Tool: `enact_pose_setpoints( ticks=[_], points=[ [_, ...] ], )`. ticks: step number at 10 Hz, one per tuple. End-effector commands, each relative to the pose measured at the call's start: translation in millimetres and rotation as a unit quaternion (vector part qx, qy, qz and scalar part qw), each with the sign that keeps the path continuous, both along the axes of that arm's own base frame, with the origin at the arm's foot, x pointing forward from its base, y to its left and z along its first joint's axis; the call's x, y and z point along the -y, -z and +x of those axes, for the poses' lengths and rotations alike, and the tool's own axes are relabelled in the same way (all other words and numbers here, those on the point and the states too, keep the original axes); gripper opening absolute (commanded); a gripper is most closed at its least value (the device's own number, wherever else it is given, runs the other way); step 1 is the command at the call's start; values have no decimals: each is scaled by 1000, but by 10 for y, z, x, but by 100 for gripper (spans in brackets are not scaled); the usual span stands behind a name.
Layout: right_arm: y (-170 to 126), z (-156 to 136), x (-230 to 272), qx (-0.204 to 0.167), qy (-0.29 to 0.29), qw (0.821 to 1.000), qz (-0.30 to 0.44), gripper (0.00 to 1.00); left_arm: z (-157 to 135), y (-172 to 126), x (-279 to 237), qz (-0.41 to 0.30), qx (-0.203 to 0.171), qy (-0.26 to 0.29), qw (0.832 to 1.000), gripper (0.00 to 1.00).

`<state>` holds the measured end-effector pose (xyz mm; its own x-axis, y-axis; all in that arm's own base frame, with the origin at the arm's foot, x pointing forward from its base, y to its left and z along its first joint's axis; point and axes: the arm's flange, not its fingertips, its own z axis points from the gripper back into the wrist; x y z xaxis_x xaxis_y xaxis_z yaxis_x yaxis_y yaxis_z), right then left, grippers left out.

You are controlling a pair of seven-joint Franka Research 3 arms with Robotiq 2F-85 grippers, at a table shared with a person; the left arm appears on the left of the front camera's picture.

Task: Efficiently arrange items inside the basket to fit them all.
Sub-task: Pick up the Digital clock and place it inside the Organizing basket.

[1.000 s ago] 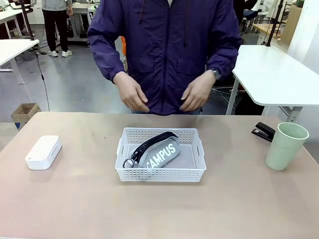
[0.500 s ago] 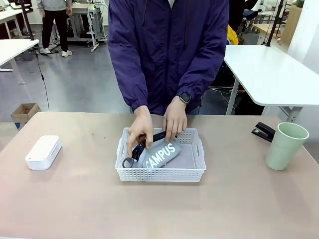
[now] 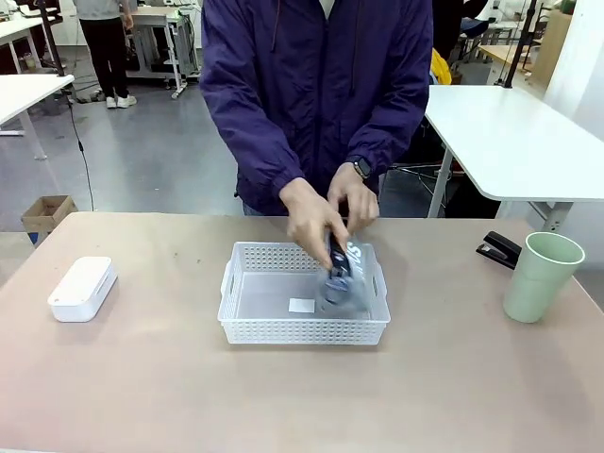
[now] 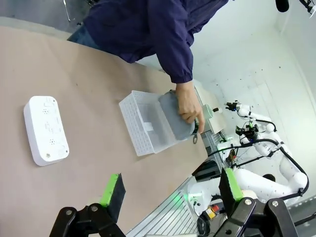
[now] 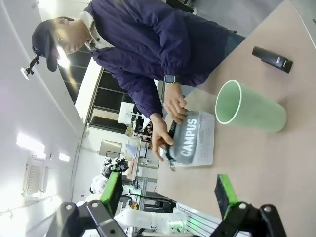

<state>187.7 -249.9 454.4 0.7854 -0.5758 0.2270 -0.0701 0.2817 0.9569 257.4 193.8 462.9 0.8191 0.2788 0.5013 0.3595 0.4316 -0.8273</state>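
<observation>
The white perforated basket (image 3: 274,326) (image 4: 140,126) (image 5: 210,143) sits mid-table. Both of the person's hands (image 3: 316,222) hold the grey "CAMPUS" pouch (image 3: 344,278) (image 5: 190,138) (image 4: 173,116) tilted up at the basket's right end. The small white box (image 3: 82,288) (image 4: 45,129) lies at the table's left. The pale green cup (image 3: 541,276) (image 5: 249,111) stands at the right, with the black stapler (image 3: 497,250) (image 5: 272,59) behind it. My left gripper (image 4: 170,190) is open above the near table edge. My right gripper (image 5: 170,192) is open, away from the cup.
A white label (image 3: 301,305) lies on the basket floor. Another white table (image 3: 514,142) stands at the back right and a cardboard box (image 3: 45,214) on the floor at the left. Bare tabletop (image 3: 283,396) spreads in front of the basket.
The person's hands reached into the basket, took the pouch lying flat at its left-middle, and lifted it upright toward the right end. The basket floor now shows.
</observation>
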Motion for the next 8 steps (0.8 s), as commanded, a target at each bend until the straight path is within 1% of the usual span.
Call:
enact_pose_setpoints(
  ticks=[1,8],
  points=[
    [-37,-4,15,17,1,1000,-4,100,9,12,-15,-11,15,5,1000,100],
    [-37,-4,15,17,1,1000,-4,100,9,12,-15,-11,15,5,1000,100]
  ],
)
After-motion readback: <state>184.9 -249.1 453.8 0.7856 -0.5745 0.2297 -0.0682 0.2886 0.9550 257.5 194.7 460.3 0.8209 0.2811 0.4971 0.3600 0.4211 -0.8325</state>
